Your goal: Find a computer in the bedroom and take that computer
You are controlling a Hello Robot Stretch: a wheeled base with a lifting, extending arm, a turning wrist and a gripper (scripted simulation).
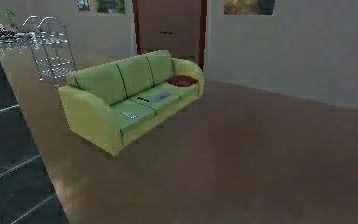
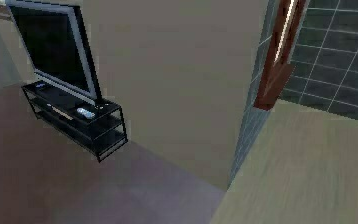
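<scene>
Searching is judged barely begun: green sofa (image 1: 137, 95) mid-frame, TV (image 2: 52, 50) upper left, bedroom not yet reached, computer still to be found; gripper state cannot be told.

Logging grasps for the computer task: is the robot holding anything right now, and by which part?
That cannot be told from these pictures.

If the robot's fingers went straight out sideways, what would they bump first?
Probably the beige wall, near its corner. The television on its black stand sits well off that line. Depth is unclear, so this is a guess.
</scene>
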